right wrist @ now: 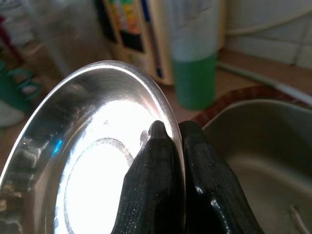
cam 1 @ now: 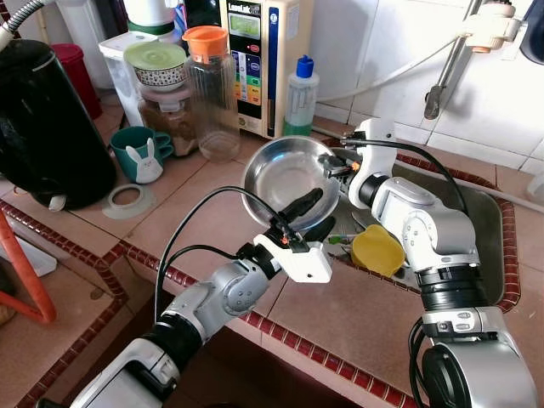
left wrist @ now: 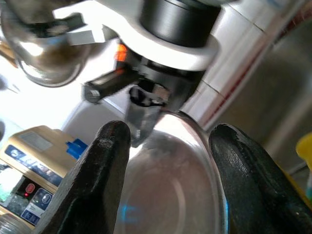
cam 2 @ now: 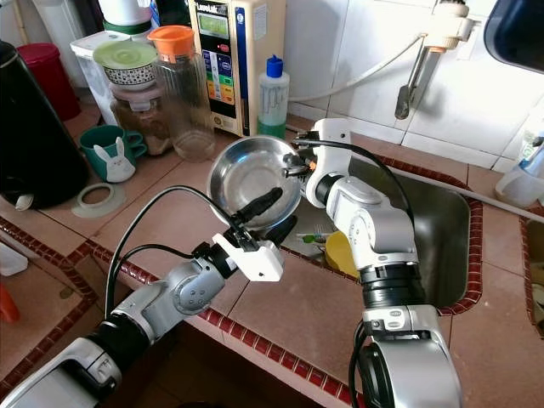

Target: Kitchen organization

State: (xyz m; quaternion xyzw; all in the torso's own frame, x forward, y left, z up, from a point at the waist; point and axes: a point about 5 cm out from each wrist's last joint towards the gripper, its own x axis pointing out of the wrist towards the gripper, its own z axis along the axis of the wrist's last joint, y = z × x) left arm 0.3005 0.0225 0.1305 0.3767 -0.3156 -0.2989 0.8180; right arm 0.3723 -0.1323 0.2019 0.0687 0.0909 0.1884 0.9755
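My worry is the steel bowl (cam 1: 287, 178) slipping — the right tool (right wrist: 170, 141) pinches only its thin rim, tilted, at frame centre above the sink (cam 1: 489, 229) edge and tiled bench (cam 1: 357, 314), so any jolt could drop it. The left tool (left wrist: 168, 141) stands spread wide at the bowl's lower rim — gripping nothing.

Both eye views look down from the head onto the tiled worktop (cam 1: 212, 212) and sink (cam 2: 442, 229) — each wrist camera sits close, sighting along its fingers at the steel bowl (right wrist: 97, 161).
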